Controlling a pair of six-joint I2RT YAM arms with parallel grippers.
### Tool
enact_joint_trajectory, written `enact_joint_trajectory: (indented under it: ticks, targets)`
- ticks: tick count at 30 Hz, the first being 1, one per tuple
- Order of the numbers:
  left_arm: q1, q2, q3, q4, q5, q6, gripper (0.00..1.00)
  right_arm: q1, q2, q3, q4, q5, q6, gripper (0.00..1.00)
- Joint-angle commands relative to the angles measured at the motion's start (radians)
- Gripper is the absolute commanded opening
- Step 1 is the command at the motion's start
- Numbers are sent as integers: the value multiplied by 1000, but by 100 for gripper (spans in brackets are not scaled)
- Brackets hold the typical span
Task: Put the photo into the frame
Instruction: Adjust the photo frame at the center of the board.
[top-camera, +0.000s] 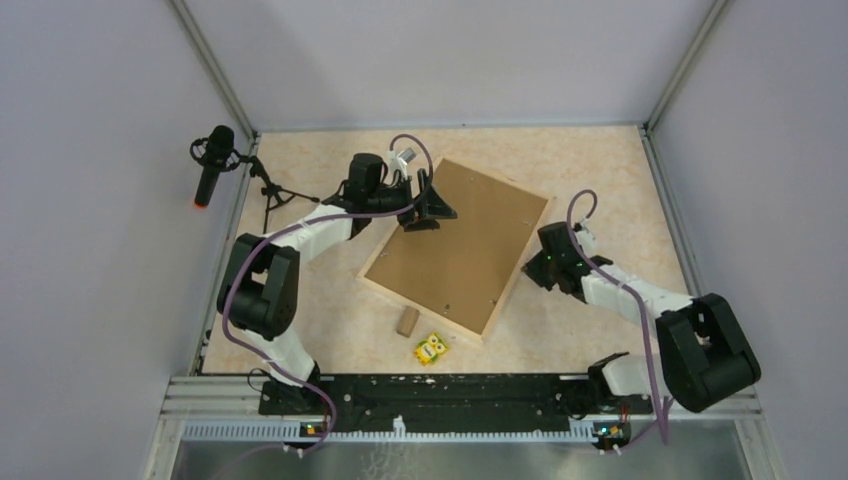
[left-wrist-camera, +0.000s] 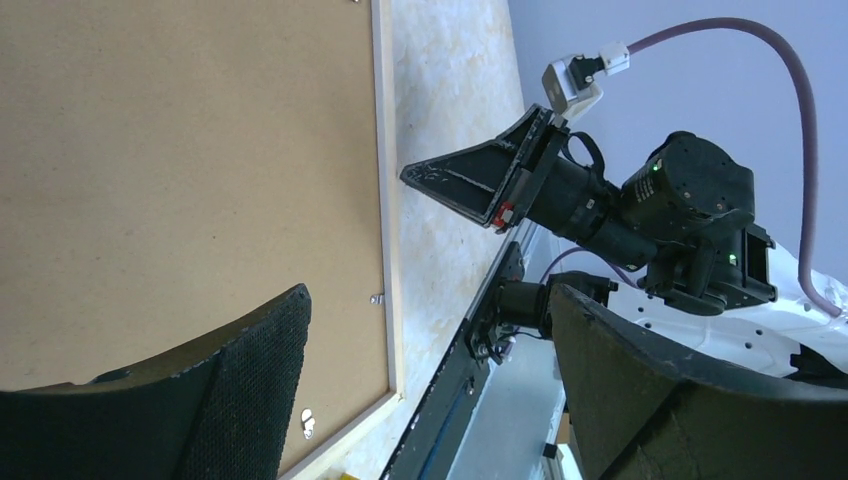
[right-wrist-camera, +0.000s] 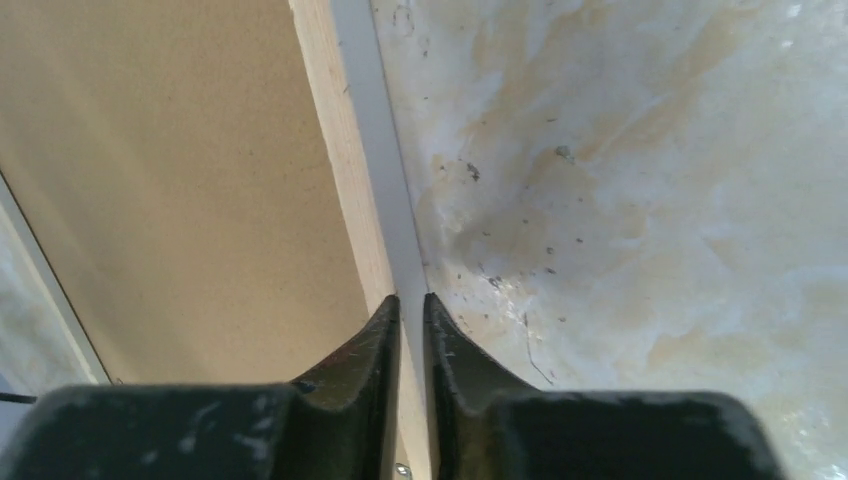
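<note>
The frame (top-camera: 422, 310) lies face down and askew on the table, its thin pale wood rim around a plain brown backing board (top-camera: 455, 245). The photo is hidden. My left gripper (top-camera: 425, 203) hovers open over the frame's far left part, and its wrist view shows its fingers wide apart (left-wrist-camera: 428, 300) above the board (left-wrist-camera: 180, 180) and rim (left-wrist-camera: 385, 200). My right gripper (top-camera: 533, 268) is at the frame's right edge. In its wrist view the jaws (right-wrist-camera: 411, 300) stand nearly together astride the pale wood strip (right-wrist-camera: 335, 130), closed on it.
A small brown block (top-camera: 405, 321) and a yellow owl toy (top-camera: 431, 348) lie just off the frame's near corner. A microphone on a tripod (top-camera: 212, 160) stands at the far left. Small metal tabs (left-wrist-camera: 377, 297) sit along the rim's inside.
</note>
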Motion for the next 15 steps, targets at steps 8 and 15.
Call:
enact_joint_trajectory:
  ticks: [8,15]
  targets:
    - [-21,-118,-29,137,87,-86,93,-83,-94,179,-80,4,-544,75]
    - [-29,-126,-44,156,93,-107,93,-204,188,405,-122,-138,-674,77]
